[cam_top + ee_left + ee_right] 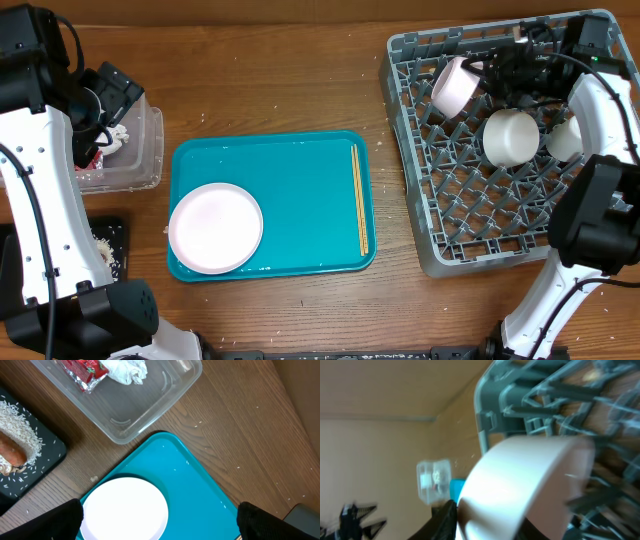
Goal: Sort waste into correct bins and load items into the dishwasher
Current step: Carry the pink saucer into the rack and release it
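Note:
In the grey dishwasher rack (pixel 470 205) a white cup (pixel 455 85) lies tilted at the back left. My right gripper (pixel 488 68) is at its rim. The right wrist view is blurred: the cup (pixel 530 480) fills the space between my right gripper's (pixel 497 527) parted fingers. A white bowl (pixel 510 137) and another white dish (pixel 565 140) sit in the rack. My left gripper (pixel 160 521) hangs open and empty near the clear tub. The clear tub (pixel 145 410) holds the red wrapper (pixel 82 370) and napkin (pixel 127 371). Carrot (pixel 12 452) and rice (pixel 22 425) lie on the black tray (pixel 47 460).
The teal tray (pixel 300 170) sits mid-table with the plate (pixel 215 227) at its left and the chopsticks (pixel 359 200) along its right edge. Bare wood separates it from the rack. My right arm's white links reach over the rack's right side.

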`<act>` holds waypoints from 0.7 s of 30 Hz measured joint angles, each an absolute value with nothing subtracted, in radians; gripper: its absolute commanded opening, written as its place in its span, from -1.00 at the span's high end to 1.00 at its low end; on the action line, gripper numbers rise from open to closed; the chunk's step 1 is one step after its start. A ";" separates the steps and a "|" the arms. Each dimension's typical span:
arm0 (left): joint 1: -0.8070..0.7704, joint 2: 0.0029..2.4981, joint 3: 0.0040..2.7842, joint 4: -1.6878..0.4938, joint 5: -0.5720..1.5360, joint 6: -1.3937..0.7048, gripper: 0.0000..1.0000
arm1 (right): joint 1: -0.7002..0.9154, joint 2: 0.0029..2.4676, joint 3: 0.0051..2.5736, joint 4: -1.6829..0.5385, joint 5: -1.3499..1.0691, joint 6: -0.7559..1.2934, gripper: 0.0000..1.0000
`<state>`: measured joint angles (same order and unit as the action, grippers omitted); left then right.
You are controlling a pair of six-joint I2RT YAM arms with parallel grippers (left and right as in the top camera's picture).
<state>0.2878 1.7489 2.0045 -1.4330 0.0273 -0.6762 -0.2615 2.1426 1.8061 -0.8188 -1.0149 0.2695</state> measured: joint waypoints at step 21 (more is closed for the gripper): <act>0.287 1.749 2.004 -1.433 0.027 -0.676 -0.99 | -0.096 1.699 2.003 -1.227 -0.524 0.310 -1.00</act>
